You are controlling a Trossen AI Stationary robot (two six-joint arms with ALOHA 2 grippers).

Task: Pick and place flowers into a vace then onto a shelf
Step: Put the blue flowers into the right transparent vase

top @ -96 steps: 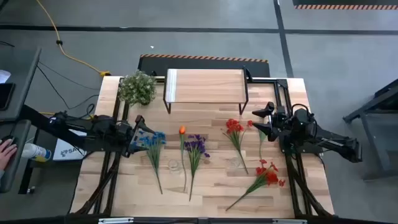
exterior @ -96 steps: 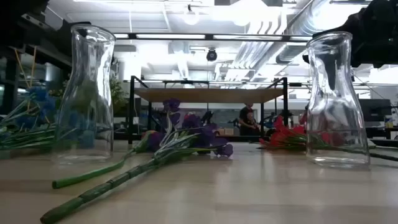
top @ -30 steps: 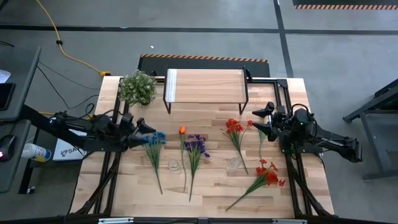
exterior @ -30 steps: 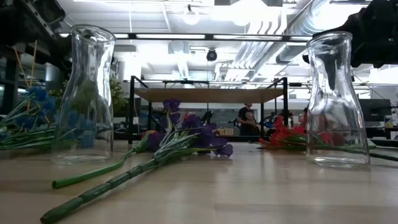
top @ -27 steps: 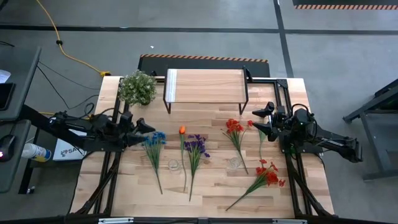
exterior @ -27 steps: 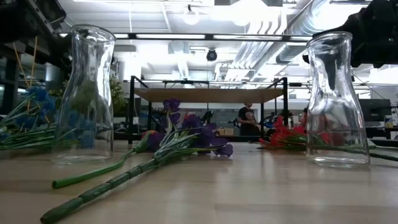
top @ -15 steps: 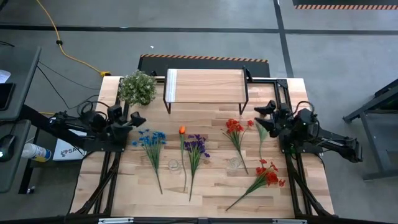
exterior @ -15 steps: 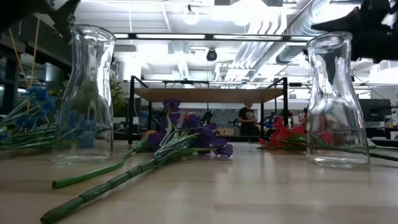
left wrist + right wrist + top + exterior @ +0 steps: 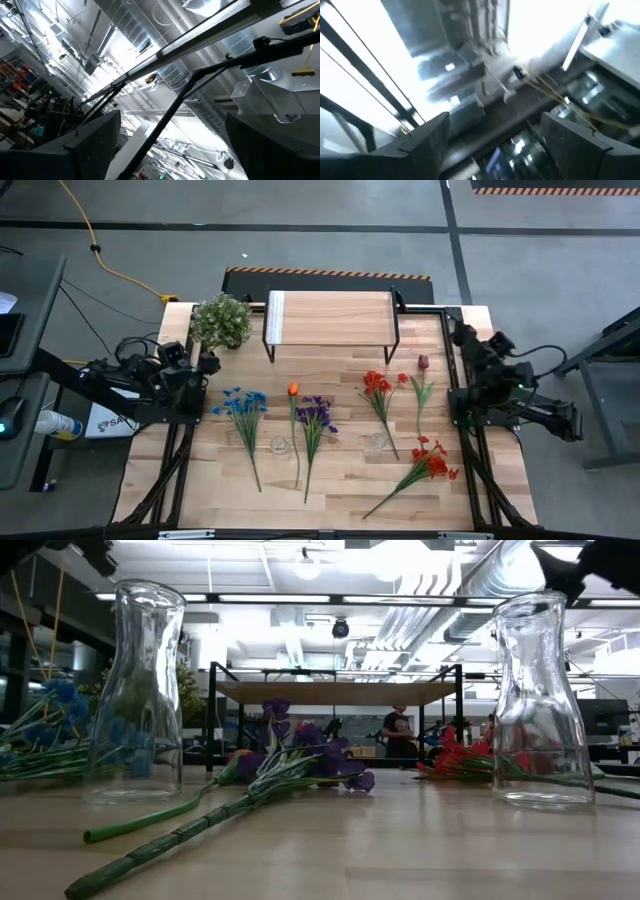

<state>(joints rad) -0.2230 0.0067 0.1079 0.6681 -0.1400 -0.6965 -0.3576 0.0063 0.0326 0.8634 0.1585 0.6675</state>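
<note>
**Both claws up, flowers all on the table**

We find the left claw released, empty, at the table's left edge beside the potted plant. The right claw is released too, at the right edge. The flowers lie flat mid-table; the shelf stands bare at the back. Two glass vases stand among the stems. Our worry: a descending arm may tip one, being clear and narrow. Open room lies between the flower rows and the shelf.
</note>
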